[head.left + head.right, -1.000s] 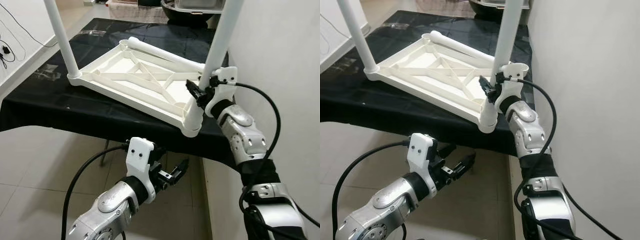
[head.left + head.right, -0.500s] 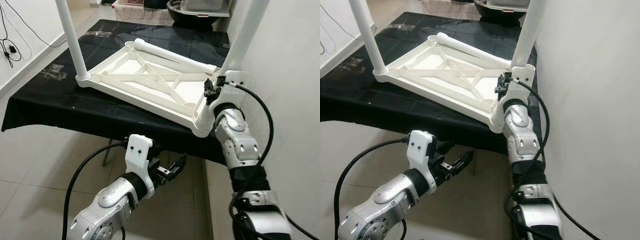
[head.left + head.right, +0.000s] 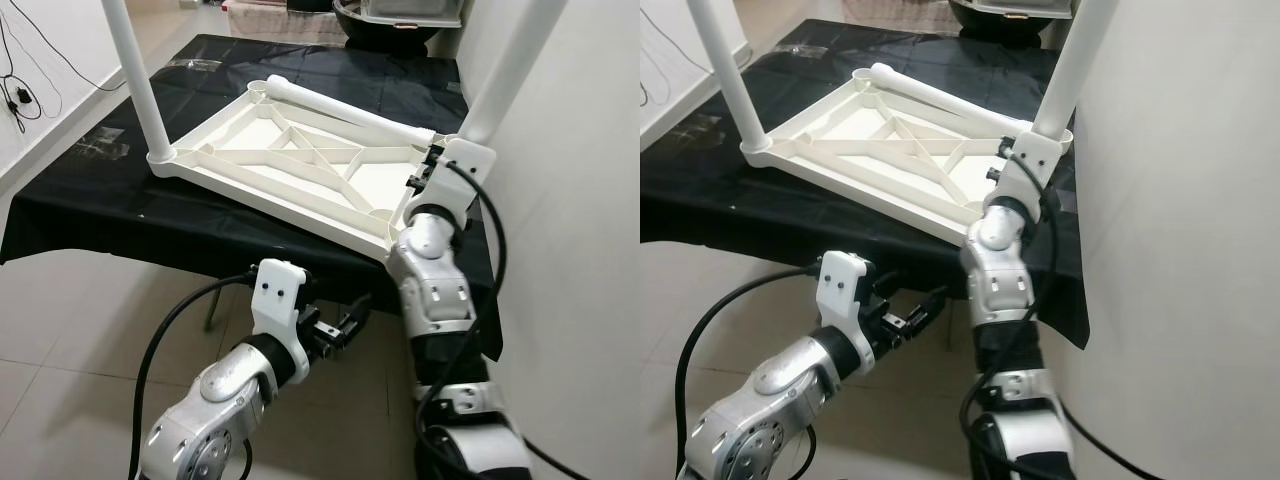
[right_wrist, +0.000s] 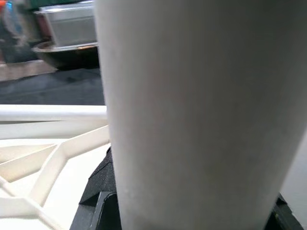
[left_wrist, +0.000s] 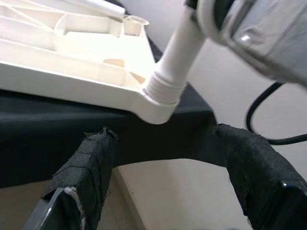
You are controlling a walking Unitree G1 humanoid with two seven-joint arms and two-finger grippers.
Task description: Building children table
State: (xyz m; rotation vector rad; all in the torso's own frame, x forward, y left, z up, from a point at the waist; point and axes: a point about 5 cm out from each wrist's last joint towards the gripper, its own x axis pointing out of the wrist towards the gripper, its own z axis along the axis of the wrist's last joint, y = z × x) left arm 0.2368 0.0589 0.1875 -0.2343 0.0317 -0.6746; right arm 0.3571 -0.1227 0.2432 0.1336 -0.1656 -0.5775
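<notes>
Where the black cloth (image 3: 120,215) covers the bench, the white tabletop (image 3: 300,170) is seen lying underside up, its ribbed frame exposed, with one corner overhanging the near edge. Two legs stand upright in corner sockets: the left leg (image 3: 133,70) at the near-left corner and the right leg (image 3: 505,70) at the near-right corner; a loose leg (image 3: 350,112) lies along the far rim. The right gripper (image 3: 432,165) is placed at the base of the right leg, just above its socket (its fingers are masked by the wrist housing and by the leg that crowds the right wrist view, so it cannot be told whether the leg is clamped). The left gripper (image 5: 163,158) is held in front of the bench edge with its fingers (image 5: 86,163) spread wide and nothing between them, pointed about level toward that corner. The parts are judged to be light, stiff moulded plastic with a smooth, rather slippery finish. A leg is best gripped low, near the collar, where turning force is carried without levering the socket; the tabletop is best steadied by a rim or rib, since it is likely to slide on the cloth.
</notes>
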